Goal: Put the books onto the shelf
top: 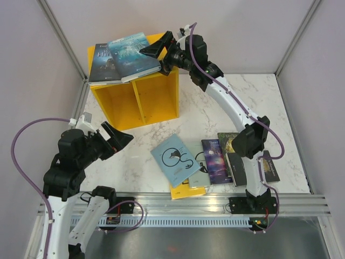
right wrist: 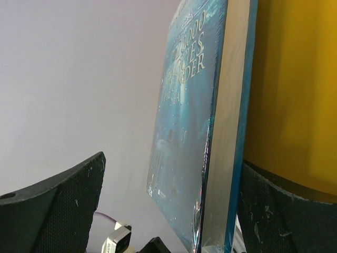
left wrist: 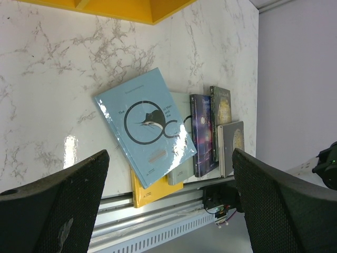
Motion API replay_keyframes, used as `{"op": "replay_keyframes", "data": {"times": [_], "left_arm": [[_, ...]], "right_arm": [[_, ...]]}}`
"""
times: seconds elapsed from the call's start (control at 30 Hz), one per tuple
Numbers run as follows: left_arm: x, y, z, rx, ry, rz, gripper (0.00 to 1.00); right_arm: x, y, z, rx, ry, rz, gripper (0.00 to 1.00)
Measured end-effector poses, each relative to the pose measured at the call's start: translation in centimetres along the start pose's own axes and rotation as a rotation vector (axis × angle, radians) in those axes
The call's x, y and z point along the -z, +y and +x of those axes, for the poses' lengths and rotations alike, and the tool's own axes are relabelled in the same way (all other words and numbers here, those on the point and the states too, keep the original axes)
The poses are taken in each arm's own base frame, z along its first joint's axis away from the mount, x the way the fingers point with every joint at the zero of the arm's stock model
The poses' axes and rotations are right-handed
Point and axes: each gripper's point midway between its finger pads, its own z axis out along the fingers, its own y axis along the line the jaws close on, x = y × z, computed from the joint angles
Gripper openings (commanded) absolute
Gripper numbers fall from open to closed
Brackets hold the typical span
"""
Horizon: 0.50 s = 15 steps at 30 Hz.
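The teal book [top: 132, 54] lies flat and cover up on top of the yellow shelf [top: 161, 94]. Its long axis runs near to far, and it partly overlaps a dark blue book [top: 101, 65] on its left. The right gripper [top: 153, 55] is released, its fingers spread either side of the teal book's right edge. The left gripper [top: 122, 143] hangs wide open over the desk [top: 205, 108]. The light blue book [top: 173, 157] lies skewed on the desk among others near the front edge.

Lab test cell: grey panel walls [top: 242, 32], alu rail [top: 161, 202] (marble-look tabletop [top: 194, 124]).
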Motion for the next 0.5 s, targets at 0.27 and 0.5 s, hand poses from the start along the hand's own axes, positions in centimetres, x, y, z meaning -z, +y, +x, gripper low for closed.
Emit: {"op": "replay_keyframes", "data": {"times": [0.27, 0.5], "left_arm": [[-0.2, 0.3, 0.2, 0.002, 0.005, -0.005, 1.0], [-0.4, 0.6, 0.5, 0.006, 0.017, -0.016, 1.0]], "right_arm": [[0.1, -1.6, 0.4, 0.044, 0.02, 0.044, 0.45], [-2.1, -1.8, 1.1, 0.013, 0.019, 0.028, 0.23]]}}
